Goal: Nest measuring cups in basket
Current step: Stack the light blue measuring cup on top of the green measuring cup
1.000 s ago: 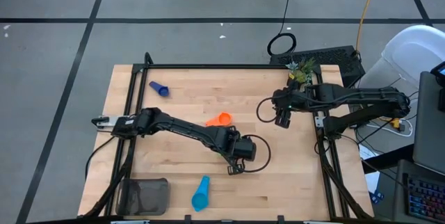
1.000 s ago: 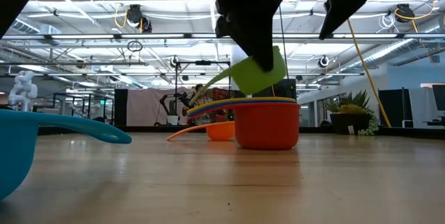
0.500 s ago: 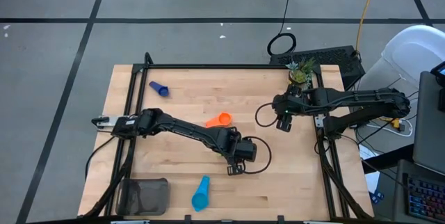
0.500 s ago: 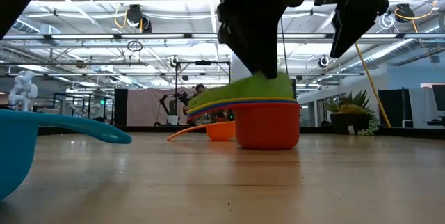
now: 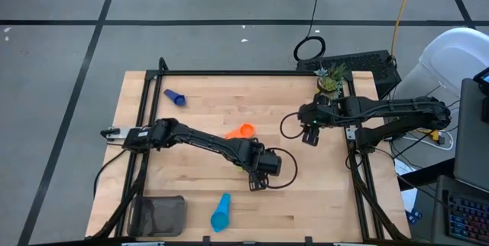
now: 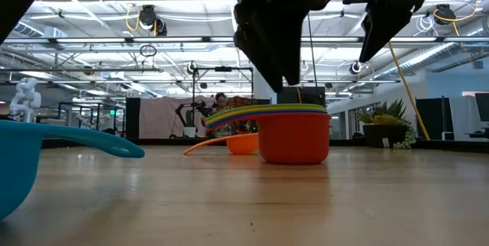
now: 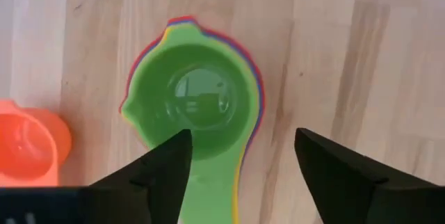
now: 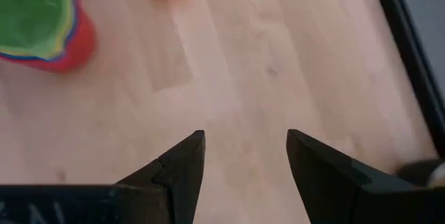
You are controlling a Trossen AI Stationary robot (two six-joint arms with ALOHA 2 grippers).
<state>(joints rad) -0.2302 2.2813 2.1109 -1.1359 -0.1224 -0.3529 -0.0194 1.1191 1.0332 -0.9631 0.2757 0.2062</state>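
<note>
Green cup tops the nested stack, hiding cups below; left fingers spread above, right fingers spread.

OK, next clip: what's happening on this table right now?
The left gripper hangs open just above a stack of nested measuring cups mid-table, with the green cup on top and the red one outermost; nothing is between its jaws. The orange cup, light blue cup and dark blue cup lie loose on the table. The basket sits at a near corner, apart from the stack. The right gripper waits, open, over bare wood.
</note>
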